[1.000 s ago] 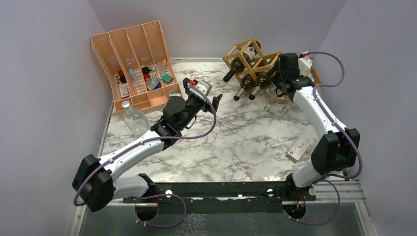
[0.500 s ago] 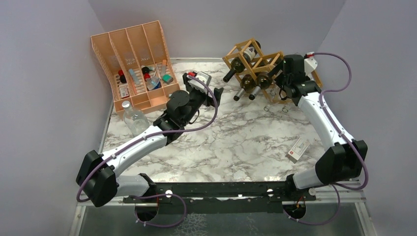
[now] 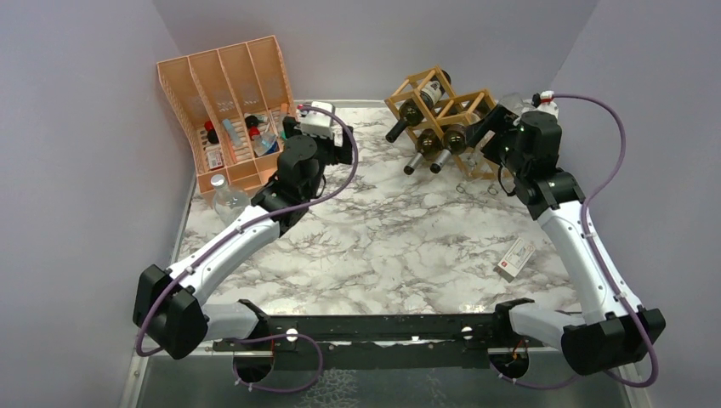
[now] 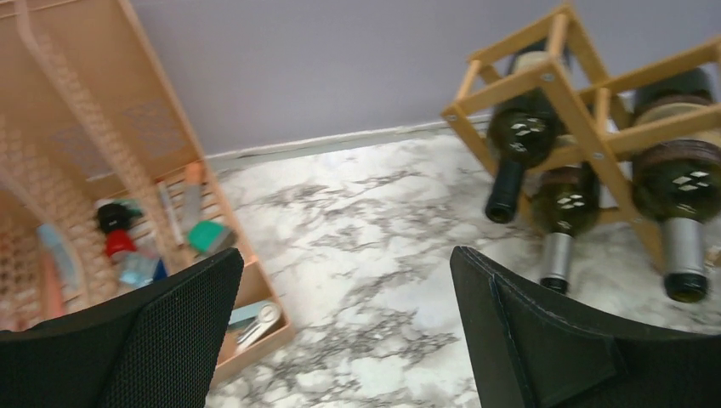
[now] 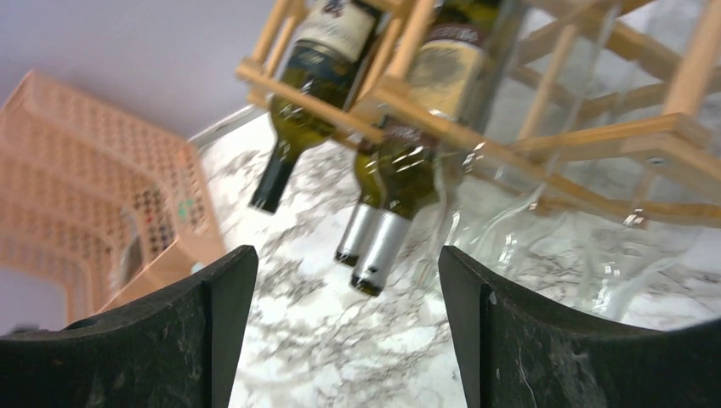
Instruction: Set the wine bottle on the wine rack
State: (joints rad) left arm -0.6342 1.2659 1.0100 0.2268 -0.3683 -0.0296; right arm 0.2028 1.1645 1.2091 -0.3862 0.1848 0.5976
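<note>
The right tool [image 5: 347, 263] has risen beside the wine rack [image 3: 459, 102], fingers spread and empty. The left tool [image 4: 346, 272], also spread, has shifted slightly left toward the orange organiser [image 3: 229, 76]. The light-wood rack stands far right on the desk [image 3: 383, 246], with three dark wine bottles [image 3: 429, 141] lying in its cells, necks pointing near-left.

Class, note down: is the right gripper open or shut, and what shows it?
Open: the right gripper has its jaws wide apart, holding nothing; bottles in the rack show through the gap.
</note>
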